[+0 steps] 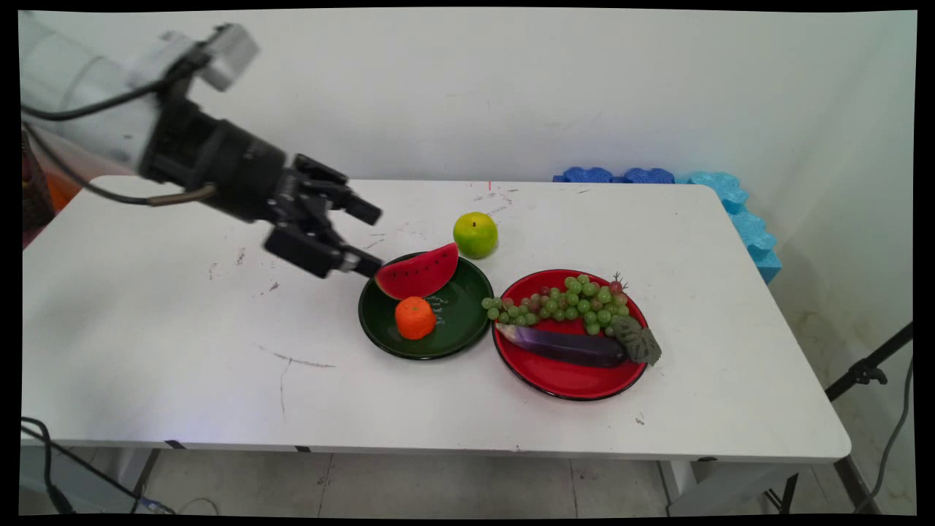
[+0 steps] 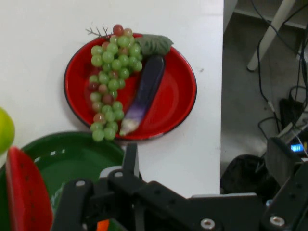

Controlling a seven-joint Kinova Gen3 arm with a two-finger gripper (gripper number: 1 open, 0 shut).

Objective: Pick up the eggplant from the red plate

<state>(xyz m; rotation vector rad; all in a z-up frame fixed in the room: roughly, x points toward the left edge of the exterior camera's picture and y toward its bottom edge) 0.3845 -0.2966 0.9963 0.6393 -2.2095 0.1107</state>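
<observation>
arm enters from upper left, angled down toward frame centre. gripper (image 1: 369, 237) wide open, holding nothing, lower fingertip beside the watermelon slice (image 1: 418, 272) on green plate (image 1: 467, 321).

Looks like a robotics lab or test room. Scuffed white rectangular table (image 1: 219, 380) against a bare white wall (image 1: 584, 88); blue foam padding blocks (image 1: 730, 197) along the far edge; black tripod leg (image 1: 869, 369) and loose black cables (image 2: 284, 96) on the floor.
</observation>
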